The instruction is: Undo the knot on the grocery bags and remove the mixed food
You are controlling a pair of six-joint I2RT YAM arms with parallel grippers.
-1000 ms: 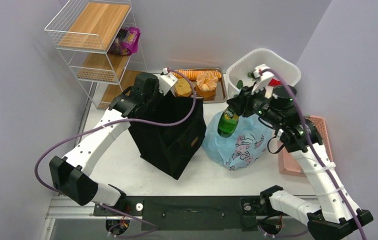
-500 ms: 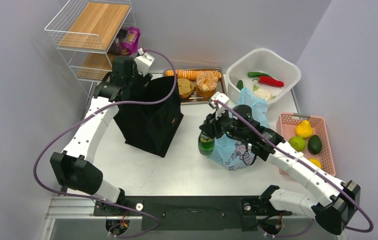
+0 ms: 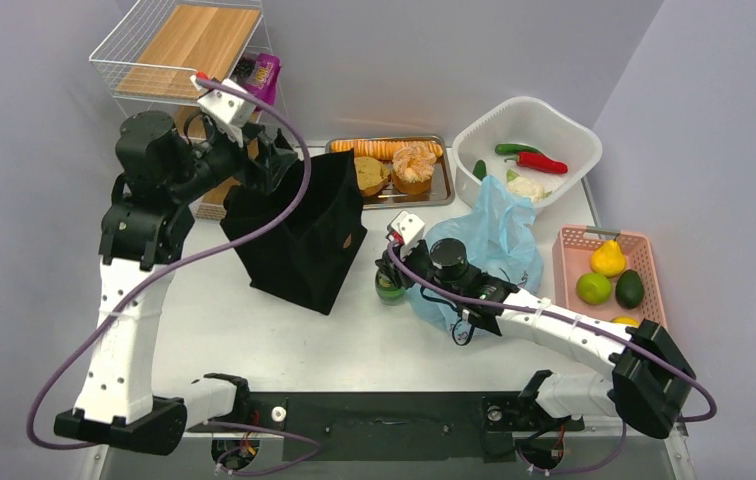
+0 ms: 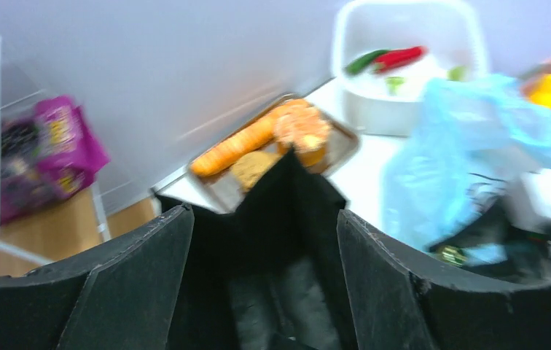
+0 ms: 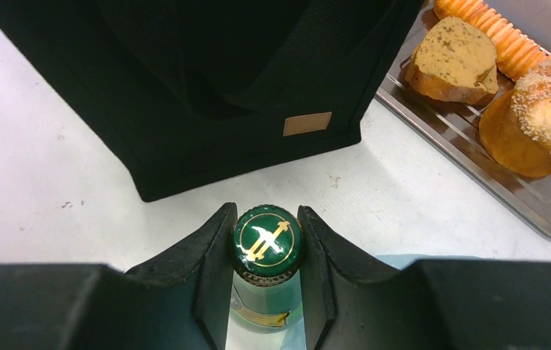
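Since 1 second ago, the right arm has carried the green bottle with a gold-printed cap [image 3: 388, 288] from high above the thin pale blue plastic bag [image 3: 502, 232] down to the table. It now sits at the centre of the top view, between that bag and the boxy black fabric tote [image 3: 304, 240]. The left arm has swung up toward the upper left, and the tote has shifted left with it.

The right gripper [image 5: 267, 220] is clamped on the bottle, its 2 fingers touching either side of the cap. The left gripper [image 4: 264, 219] hangs over the tote's mouth with its fingers spread wide and gripping nothing.

The blue bag's top stands loose at centre right, and I can make out no knot. More food lies in the white plastic tub [image 3: 586, 150] at the upper right and in the pink slotted basket [image 3: 566, 262] at the right edge.

The bottle looks rigid, smooth and fairly heavy, so it would probably swing or slip if held only by the cap. A hold on the neck just under the cap seems safer. The bag film is soft and light and likely needs a pinch at a handle.
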